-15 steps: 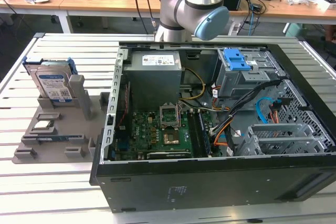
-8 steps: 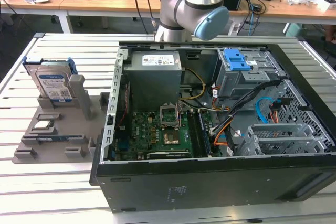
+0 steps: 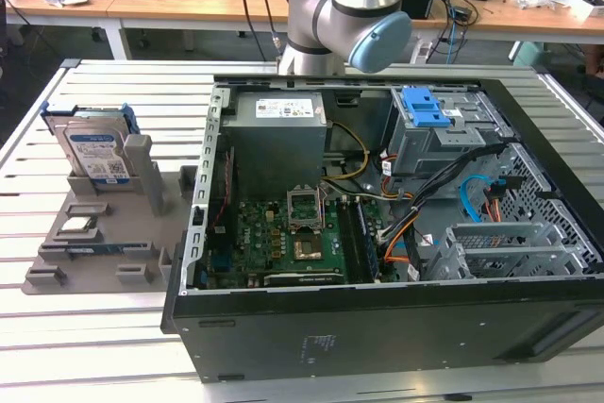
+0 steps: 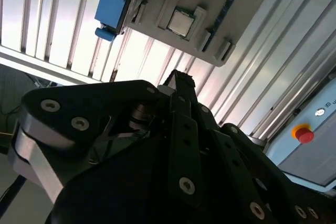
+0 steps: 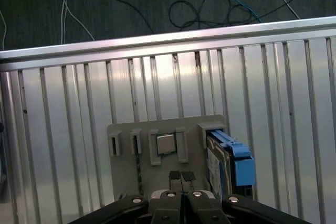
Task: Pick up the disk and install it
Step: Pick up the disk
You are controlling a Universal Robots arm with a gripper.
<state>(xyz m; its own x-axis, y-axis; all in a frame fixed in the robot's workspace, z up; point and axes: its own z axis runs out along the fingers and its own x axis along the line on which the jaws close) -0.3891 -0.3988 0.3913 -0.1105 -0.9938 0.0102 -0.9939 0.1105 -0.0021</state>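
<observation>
The disk (image 3: pixel 92 150) stands on edge in a slot of the grey holder (image 3: pixel 104 261) at the exterior view's left. It is silver with a white-and-blue label and a blue frame. In the first wrist view the disk (image 5: pixel 232 162) sits at the holder's right end, with its blue frame end toward the camera. My gripper (image 5: pixel 181 177) hangs well above the holder, over a spot next to the small square chip (image 5: pixel 166 144), with its fingertips pressed together and nothing between them. In the second wrist view the gripper (image 4: pixel 181 80) points toward the holder, and the disk's blue frame (image 4: pixel 110 13) shows beyond it.
The open computer case (image 3: pixel 396 318) lies on the slatted metal table (image 3: pixel 94 346), with the motherboard (image 3: pixel 283 238), a blue-topped drive cage (image 3: pixel 429 115) and loose cables inside. The arm's base (image 3: pixel 344 16) rises behind the case. A red button (image 4: pixel 304 134) sits beside the table.
</observation>
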